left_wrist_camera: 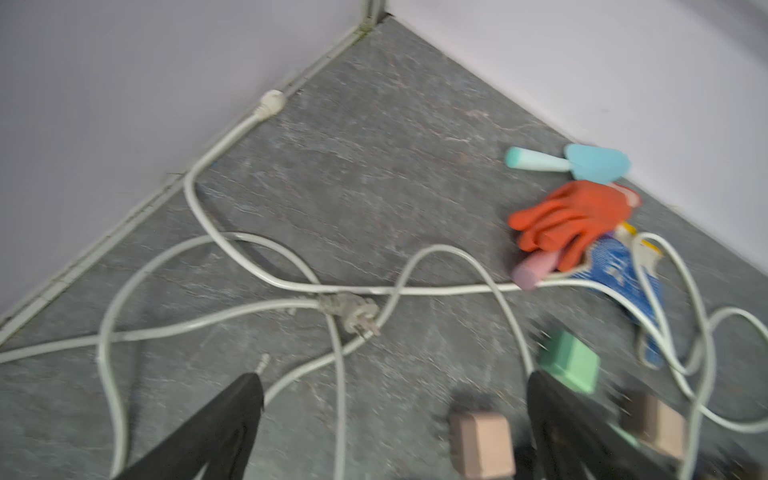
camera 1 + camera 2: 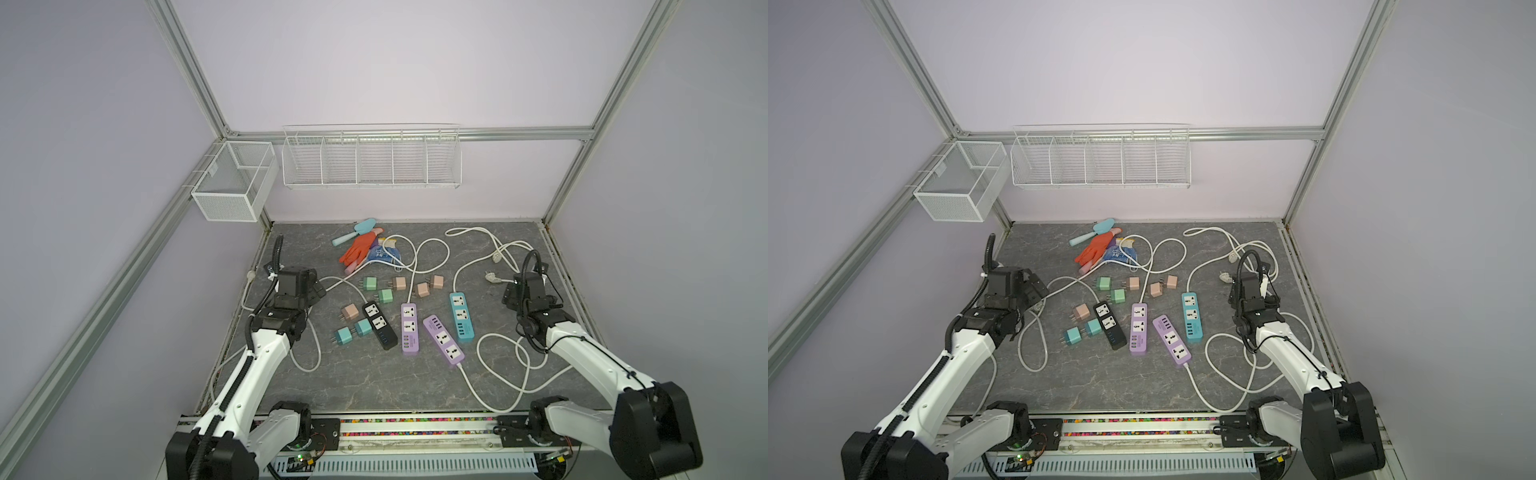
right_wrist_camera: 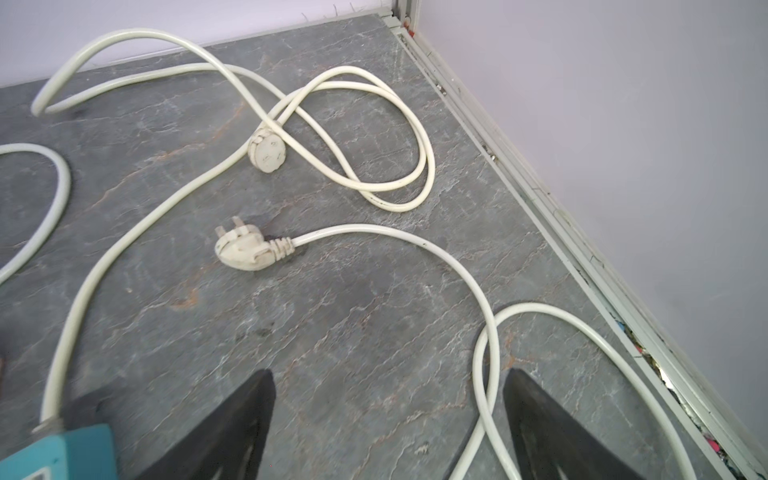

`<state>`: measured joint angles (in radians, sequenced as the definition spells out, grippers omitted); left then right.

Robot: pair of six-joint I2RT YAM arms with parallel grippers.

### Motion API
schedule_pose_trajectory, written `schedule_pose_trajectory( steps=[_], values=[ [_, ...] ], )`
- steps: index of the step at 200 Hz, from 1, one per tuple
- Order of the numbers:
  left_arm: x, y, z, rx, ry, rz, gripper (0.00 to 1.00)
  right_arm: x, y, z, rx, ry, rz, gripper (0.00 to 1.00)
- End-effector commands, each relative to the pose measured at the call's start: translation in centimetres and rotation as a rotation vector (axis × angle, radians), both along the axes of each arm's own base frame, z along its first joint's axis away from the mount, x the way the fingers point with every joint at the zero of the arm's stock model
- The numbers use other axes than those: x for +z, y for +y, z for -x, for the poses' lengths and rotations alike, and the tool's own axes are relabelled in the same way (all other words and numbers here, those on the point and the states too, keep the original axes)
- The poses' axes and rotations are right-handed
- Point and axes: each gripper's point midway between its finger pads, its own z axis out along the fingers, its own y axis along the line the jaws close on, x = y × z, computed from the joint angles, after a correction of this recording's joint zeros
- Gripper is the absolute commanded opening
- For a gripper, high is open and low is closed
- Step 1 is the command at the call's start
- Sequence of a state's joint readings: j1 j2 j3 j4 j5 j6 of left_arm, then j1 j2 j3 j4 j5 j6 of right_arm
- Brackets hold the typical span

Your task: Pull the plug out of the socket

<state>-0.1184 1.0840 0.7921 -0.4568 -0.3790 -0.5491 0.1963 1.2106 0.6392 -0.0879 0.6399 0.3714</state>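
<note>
Wrist views, fwiw: left gripper (image 1: 395, 374) jaws wide open, nothing held; same for right gripper (image 3: 389, 371), loose white cord plug (image 3: 243, 251) lying nearby

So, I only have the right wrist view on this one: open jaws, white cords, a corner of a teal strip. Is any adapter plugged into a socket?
Observer: None that both top views show. The black strip, the two purple strips and the teal strip all have empty sockets.
Operator: Where are they, then?
Observer: Loose on the table, left of and behind the strips. One teal adapter lies right beside the black strip.
Operator: And the left arm?
Observer: The left gripper is open and empty. Its wrist view shows a pink adapter on the table below the open jaws.
</note>
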Motion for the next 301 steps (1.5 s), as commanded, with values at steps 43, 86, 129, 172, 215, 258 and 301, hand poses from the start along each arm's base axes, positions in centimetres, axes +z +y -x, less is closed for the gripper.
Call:
schedule_pose_trajectory(
  steps=[43, 86, 129, 172, 215, 258, 301],
  values=[
    [-2.5, 3.5, -3.3, 0.006, -0.023, -0.312, 1.00, -0.8, -2.2, -3.0, 0.018, -0.094, 0.112, 0.89],
    [-2.2, 2.0, -4.7, -0.110, -0.286, -0.391, 1.00, -2.4, -1.9, -5.2, 0.125, -0.113, 0.144, 0.89],
    [-3.2, 0.0, -6.2, -0.231, -0.329, -0.363, 0.99, -2.7, 0.9, -5.6, 0.326, -0.219, 0.112, 0.89],
    [-5.7, -2.2, -7.2, -0.357, -0.378, -0.375, 0.99, -3.5, 1.3, -5.3, 0.361, -0.236, 0.091, 0.89],
    [-5.9, -0.8, -7.9, -0.302, -0.334, -0.341, 0.99, -3.7, 1.3, -5.5, 0.382, -0.255, 0.075, 0.89],
    [-5.9, -0.8, -7.8, -0.301, -0.349, -0.348, 0.99, -3.8, 1.4, -5.5, 0.386, -0.251, 0.072, 0.89],
    [-5.9, -0.8, -7.8, -0.301, -0.349, -0.350, 0.99, -3.7, 1.3, -5.5, 0.385, -0.251, 0.073, 0.89]
  ],
)
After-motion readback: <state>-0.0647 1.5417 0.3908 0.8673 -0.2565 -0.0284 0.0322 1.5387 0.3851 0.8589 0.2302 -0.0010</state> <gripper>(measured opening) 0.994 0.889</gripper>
